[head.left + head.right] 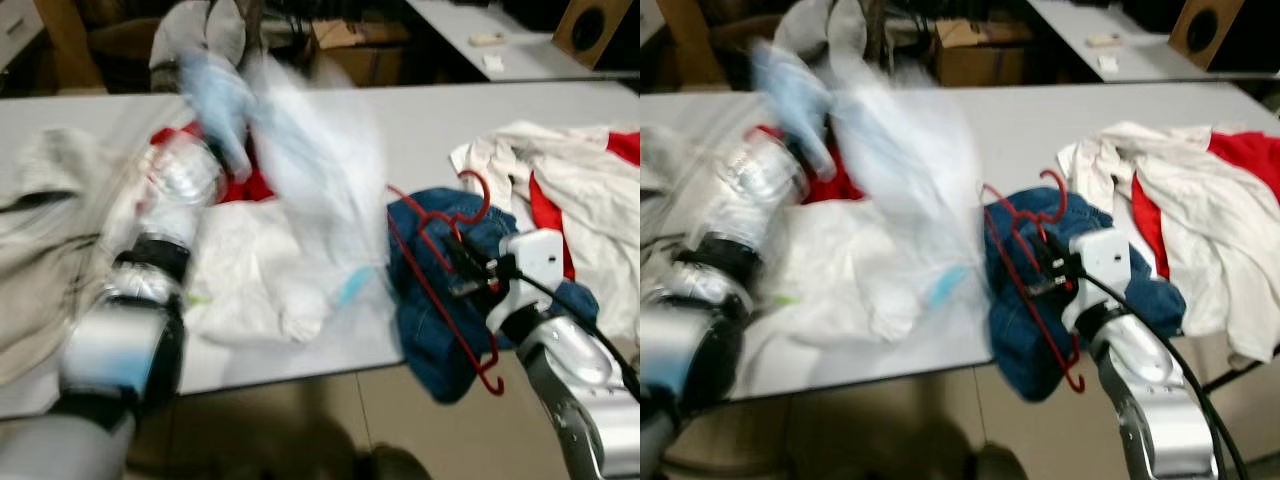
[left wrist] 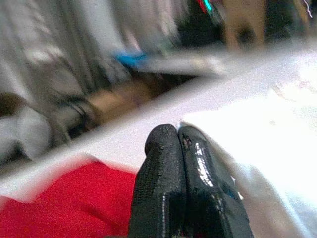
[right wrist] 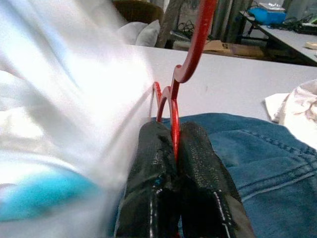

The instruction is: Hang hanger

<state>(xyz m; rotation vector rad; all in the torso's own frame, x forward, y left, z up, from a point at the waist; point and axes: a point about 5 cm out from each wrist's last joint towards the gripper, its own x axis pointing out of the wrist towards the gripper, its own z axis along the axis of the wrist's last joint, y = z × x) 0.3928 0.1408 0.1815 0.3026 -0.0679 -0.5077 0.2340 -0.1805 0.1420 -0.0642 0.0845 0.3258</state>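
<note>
Two claws work over a white counter [image 1: 430, 120] strewn with clothes. Right claw [image 3: 174, 148] is clamped on a red hanger [image 1: 440, 275] above blue jeans [image 3: 267, 153]; left claw [image 2: 182, 148] pinches white cloth [image 2: 267, 163] beside it.

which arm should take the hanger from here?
Right. The right gripper already pinches the red hanger between its fingers, above the blue denim garment. The left gripper is shut on a white garment.
</note>
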